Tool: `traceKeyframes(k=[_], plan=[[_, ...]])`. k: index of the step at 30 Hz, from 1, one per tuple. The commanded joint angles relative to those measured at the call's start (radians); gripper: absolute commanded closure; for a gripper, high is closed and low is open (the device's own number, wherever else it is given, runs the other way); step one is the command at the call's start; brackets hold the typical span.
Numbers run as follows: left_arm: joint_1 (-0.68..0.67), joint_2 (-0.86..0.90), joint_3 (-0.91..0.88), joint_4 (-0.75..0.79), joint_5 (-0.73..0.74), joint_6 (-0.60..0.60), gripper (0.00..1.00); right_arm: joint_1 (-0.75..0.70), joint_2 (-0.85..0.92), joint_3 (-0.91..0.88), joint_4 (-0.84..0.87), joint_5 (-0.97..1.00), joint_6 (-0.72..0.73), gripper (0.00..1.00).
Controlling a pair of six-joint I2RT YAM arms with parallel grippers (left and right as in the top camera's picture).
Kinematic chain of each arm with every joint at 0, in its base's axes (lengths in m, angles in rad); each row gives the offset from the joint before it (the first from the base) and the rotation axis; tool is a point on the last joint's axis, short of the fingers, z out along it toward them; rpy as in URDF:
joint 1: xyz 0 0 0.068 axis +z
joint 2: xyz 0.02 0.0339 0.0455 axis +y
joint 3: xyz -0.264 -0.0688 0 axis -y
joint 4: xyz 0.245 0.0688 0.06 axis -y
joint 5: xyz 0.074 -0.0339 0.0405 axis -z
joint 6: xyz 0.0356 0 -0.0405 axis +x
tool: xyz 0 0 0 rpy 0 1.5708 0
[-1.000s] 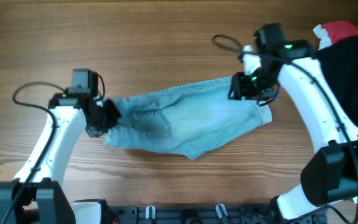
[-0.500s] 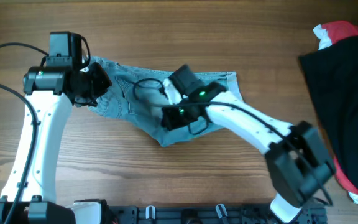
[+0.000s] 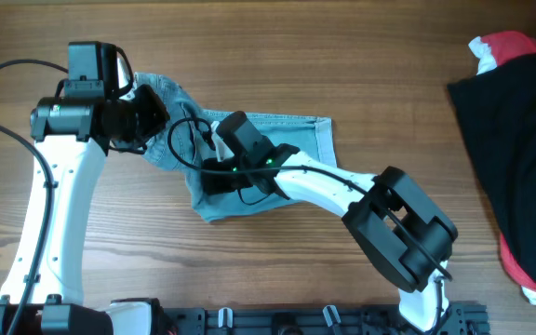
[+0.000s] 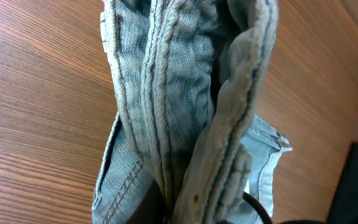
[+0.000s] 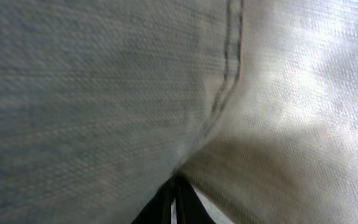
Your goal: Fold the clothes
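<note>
Left arm (image 3: 59,205) is seen rising from the near left edge, bent at the elbow, wrist turned inward. Left gripper (image 3: 149,116) is clamped on the upper left corner of the shorts (image 3: 296,130), which is lifted and bunched there. In the left wrist view, thick seamed denim is seen gathered into upright folds that fill most of the frame; the fingers themselves are hidden.

Right arm (image 3: 333,191) is stretched low across the table (image 3: 389,56) from the near right, forearm lying over the cloth. Right gripper (image 3: 210,177) is set at the left-centre of the shorts. In the right wrist view, creases are seen converging on dark fingertips at the bottom edge, so it is read as closed on the denim.

Shorts are located left of centre: light blue, faded, doubled over, with a straight stitched edge at the right and a rumpled point toward the near side.

Black garment (image 3: 519,140) and red-and-white cloth (image 3: 502,45) are noted at the far right, well apart.
</note>
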Motion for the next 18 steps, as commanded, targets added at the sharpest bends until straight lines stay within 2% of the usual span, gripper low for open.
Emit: traceKeyframes(k=[1,6,8,11,13,15,18], plan=[[-0.002,-0.019,0.031,-0.006,0.046,0.023,0.96,-0.081,-0.041,0.016,-0.137,0.020,-0.116,0.96],[-0.010,-0.019,0.031,0.001,0.073,0.030,0.96,-0.394,-0.166,0.024,-0.601,0.348,-0.327,0.94],[-0.039,-0.019,0.031,0.002,0.093,0.030,0.96,-0.470,-0.158,0.010,-0.700,0.479,-0.348,0.94],[-0.101,-0.018,0.031,0.012,0.091,0.030,0.96,-0.516,-0.156,-0.051,-0.689,0.505,-0.417,0.94],[-0.158,-0.018,0.031,0.035,0.076,-0.013,0.96,-0.517,-0.155,-0.128,-0.614,0.533,-0.410,0.94],[-0.206,-0.014,0.031,0.066,0.058,-0.035,0.96,-0.516,-0.154,-0.201,-0.520,0.486,-0.410,0.94],[-0.264,0.006,0.031,0.111,0.058,-0.085,0.96,-0.506,-0.154,-0.248,-0.466,0.439,-0.397,0.95]])
